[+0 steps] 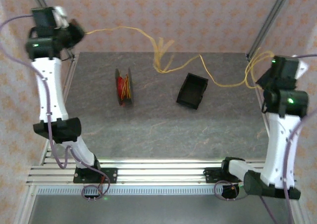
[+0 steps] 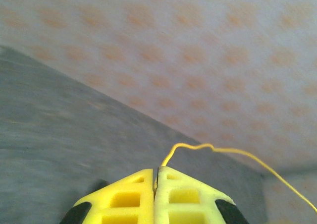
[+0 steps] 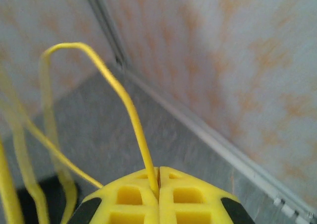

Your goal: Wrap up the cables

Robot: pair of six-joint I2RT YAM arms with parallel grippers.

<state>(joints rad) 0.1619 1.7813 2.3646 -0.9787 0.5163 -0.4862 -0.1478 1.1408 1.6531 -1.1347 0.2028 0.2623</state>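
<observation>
Cables (image 1: 159,60) hung stretched behind the black box (image 1: 192,90), because the left gripper (image 2: 155,180), far to its left, and the right gripper (image 3: 158,178), to its right, each pinched one end, probably to straighten them for winding.

Left arm (image 1: 49,90), right arm (image 1: 277,144) high, jaws clamped.

cables (image 1: 161,60) span back, spool (image 1: 124,87), tray (image 1: 192,90) at centre, front free
</observation>
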